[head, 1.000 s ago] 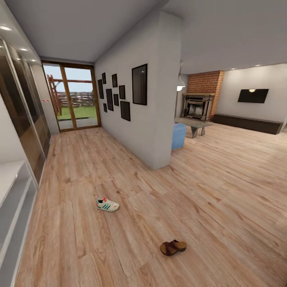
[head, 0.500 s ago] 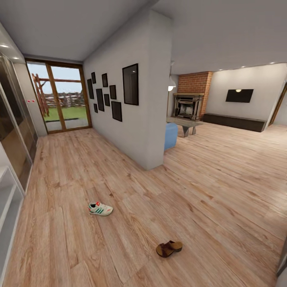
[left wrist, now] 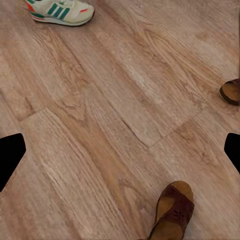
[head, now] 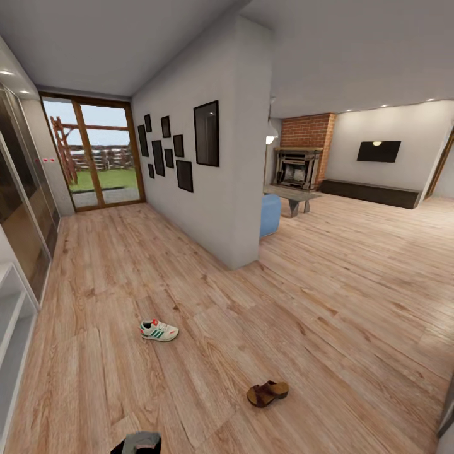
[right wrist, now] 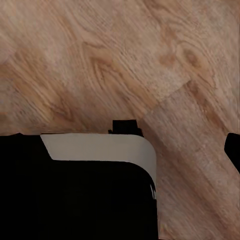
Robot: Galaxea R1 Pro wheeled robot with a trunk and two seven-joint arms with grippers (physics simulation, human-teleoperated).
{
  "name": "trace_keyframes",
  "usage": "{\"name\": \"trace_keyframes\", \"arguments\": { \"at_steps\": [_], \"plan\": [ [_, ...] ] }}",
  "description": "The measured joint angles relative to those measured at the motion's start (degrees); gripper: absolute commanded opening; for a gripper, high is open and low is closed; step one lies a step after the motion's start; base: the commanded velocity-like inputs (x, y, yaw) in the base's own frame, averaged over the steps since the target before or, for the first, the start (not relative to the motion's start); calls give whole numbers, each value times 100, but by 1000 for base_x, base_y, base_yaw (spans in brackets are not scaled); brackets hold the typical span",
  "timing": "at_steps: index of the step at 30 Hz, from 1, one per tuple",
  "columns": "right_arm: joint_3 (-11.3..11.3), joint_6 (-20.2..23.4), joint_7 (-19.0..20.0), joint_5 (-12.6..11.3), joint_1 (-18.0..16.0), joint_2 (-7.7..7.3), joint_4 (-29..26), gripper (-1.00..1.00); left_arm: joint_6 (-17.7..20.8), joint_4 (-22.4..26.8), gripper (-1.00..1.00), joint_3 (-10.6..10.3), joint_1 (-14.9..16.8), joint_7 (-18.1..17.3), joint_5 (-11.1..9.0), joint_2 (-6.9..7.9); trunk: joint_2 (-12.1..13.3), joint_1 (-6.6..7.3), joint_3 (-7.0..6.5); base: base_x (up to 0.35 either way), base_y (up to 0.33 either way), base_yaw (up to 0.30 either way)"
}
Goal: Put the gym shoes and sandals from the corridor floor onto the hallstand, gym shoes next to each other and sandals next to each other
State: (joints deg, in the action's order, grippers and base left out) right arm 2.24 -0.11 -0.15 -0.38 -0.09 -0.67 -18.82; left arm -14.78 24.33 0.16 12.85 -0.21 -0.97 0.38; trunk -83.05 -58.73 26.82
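One gym shoe [head: 159,330] lies on the corridor floor [head: 208,296], on its sole and side-on to the head view, well apart from the dividing wall [head: 214,183]; one sandal [head: 267,393] lies nearer the robot and to the shoe's right, with bare planks between the two. In the left wrist view the same kind of shoe [left wrist: 61,11] sits at the frame's edge; a sandal [left wrist: 172,212] lies upright with its tan footbed showing, and a second sandal [left wrist: 230,91] is cut off by the border, apart from the first. The left pincer [left wrist: 120,150] shows as two dark fingertips [left wrist: 10,155] at opposite edges of that view, spread wide apart with nothing between them but floor. The right pincer cannot be judged; its wrist view shows one dark tip at the edge, and a black body with a pale grey rim [right wrist: 100,150] blocks much of the frame over the planks. A dark grey part of the robot [head: 140,442] pokes into the bottom of the head view. Along the left stands a pale white shelf unit [head: 9,328], partly out of frame, with glass-fronted wardrobes [head: 22,189] behind it; black picture frames [head: 183,148] hang on the dividing wall; a glazed door [head: 94,154] closes the corridor's far end. Past the wall are a blue seat [head: 270,214], a brick fireplace [head: 306,151] and a wall television [head: 378,151].
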Motion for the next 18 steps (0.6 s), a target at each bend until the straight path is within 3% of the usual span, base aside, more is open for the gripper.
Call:
{"name": "trace_keyframes", "arguments": {
  "at_steps": [3,4,5,8,10,12,14,18],
  "plan": [
    [24,107,-12,0,-18,-7,-931,100,75,183,100,-3,420,-22,15,77,0,0,-2,0,0,0],
    [31,428,-18,2,-44,-6,-1534,100,316,228,100,-6,728,-35,26,97,0,0,-1,0,0,0],
    [33,591,-20,3,-48,-5,-1781,100,429,241,100,-6,844,-40,28,102,0,0,-1,0,0,0],
    [38,1697,-23,4,-226,-4,-2676,100,1144,272,100,-8,1411,-87,27,113,1,0,-1,0,0,0],
    [41,2798,-19,1,-665,-4,-3327,100,1567,277,100,-9,1915,-221,23,106,0,0,-2,0,0,0],
    [40,3366,-18,5,-1183,-3,-3614,100,1710,276,100,-11,2269,-498,17,102,1,0,-2,0,0,0],
    [39,3521,-18,3,-1415,-3,-3684,100,1765,274,100,-10,2454,-719,14,102,1,0,-1,0,0,0],
    [36,3743,15,-1,-1786,5,-3794,100,1960,273,100,-15,2914,-1582,21,98,0,0,-1,0,0,0]
  ]
}}
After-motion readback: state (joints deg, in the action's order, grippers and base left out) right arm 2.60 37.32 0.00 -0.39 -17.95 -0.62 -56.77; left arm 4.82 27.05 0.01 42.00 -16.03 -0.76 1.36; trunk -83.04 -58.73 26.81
